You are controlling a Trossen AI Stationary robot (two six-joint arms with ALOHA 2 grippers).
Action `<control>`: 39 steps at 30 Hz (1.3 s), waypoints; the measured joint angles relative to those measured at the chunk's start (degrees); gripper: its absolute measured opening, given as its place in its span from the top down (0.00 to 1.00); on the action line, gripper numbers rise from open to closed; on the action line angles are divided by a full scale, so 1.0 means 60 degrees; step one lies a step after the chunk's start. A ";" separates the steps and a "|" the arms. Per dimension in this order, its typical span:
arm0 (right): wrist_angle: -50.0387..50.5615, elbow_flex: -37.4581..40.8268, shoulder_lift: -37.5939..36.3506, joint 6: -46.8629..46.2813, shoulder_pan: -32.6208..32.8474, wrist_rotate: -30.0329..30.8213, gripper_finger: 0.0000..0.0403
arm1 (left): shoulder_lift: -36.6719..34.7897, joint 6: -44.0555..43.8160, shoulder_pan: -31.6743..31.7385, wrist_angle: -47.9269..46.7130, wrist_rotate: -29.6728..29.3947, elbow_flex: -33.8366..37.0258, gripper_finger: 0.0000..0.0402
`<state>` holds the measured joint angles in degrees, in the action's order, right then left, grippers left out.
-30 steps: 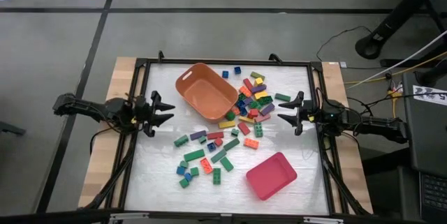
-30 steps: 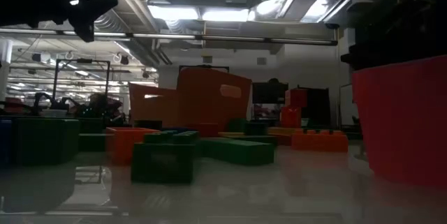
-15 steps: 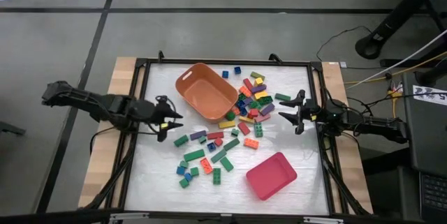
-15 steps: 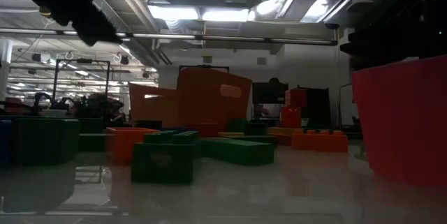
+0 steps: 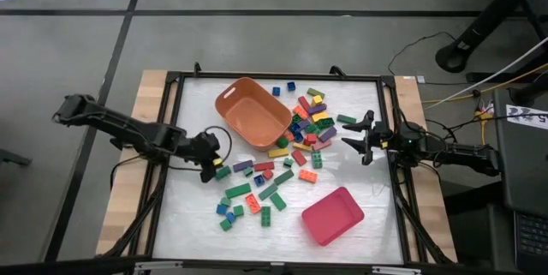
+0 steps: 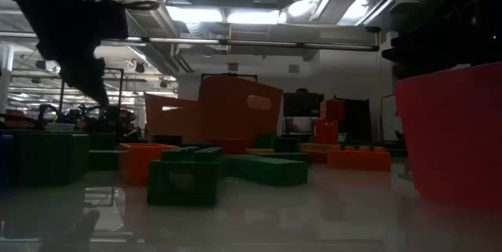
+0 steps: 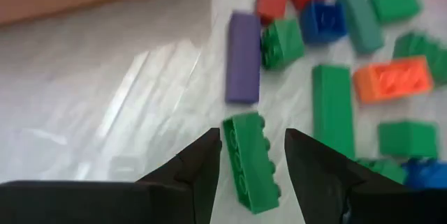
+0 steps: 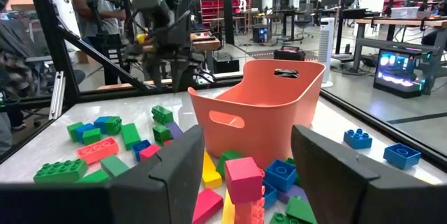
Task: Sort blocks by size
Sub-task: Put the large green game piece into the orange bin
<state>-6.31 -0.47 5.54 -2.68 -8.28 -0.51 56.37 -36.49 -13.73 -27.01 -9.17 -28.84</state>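
Okay, I've got the left gripper (image 5: 214,165) out over the white glossy tabletop (image 5: 193,215), and through its wrist camera my two dark fingers (image 7: 202,165) straddle a long green studded plastic brick (image 7: 253,161). The jaws stand narrow, one on each side of the brick's long faces with a sliver of daylight either way, so I can't tell that they actually pinch it. That brick is glossy, hard-edged, with round studs pointing out to the right, and it lies on its side at the near-left fringe of the scatter.

Just beyond it lies a smooth purple rectangular brick (image 7: 243,58), long and flat-sided, with a small square green brick (image 7: 283,42) touching its side. Near those I see a long dark-green brick (image 7: 332,111) and an orange studded brick (image 7: 391,79).

From above, the scattered plastic bricks (image 5: 295,138) form a dense mixed heap of green, red, blue, yellow, orange, pink and purple just beside the orange rounded plastic tub (image 5: 253,112), with a looser trail running down toward the lower left. The tub has smooth curved walls and a handle slot. The pink-red rectangular plastic tray (image 5: 332,215) sits apart, toward the near right.

My right gripper (image 5: 353,134) waits at the right edge of the heap, fingers (image 8: 178,175) spread wide, holding nothing.
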 joint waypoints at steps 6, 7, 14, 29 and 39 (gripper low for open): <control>0.0004 0.0003 0.0001 0.0000 0.0001 -0.0008 0.47 | 0.1234 0.0103 -0.0435 0.0787 -0.0006 0.0000 0.63; 0.0004 0.0003 0.0001 0.0000 0.0001 -0.0007 0.47 | 0.1390 0.0097 -0.0481 0.0906 -0.0007 0.0000 0.63; 0.0014 0.0003 0.0001 0.0000 0.0001 -0.0015 0.47 | 0.2093 0.0075 -0.0591 0.1202 -0.0079 -0.0032 0.63; 0.0025 0.0000 -0.0002 -0.0001 -0.0001 -0.0015 0.47 | 0.2460 -0.0083 -0.0591 0.1070 -0.0029 -0.0004 0.63; -0.0501 -0.0001 0.0001 -0.0251 0.0001 -0.0015 0.47 | 0.3501 0.0095 -0.0591 0.1276 -0.0082 -0.0052 0.79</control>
<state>-9.31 -0.47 5.54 -4.18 -8.27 -0.60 77.38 -35.92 -17.28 -19.35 -9.66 -29.15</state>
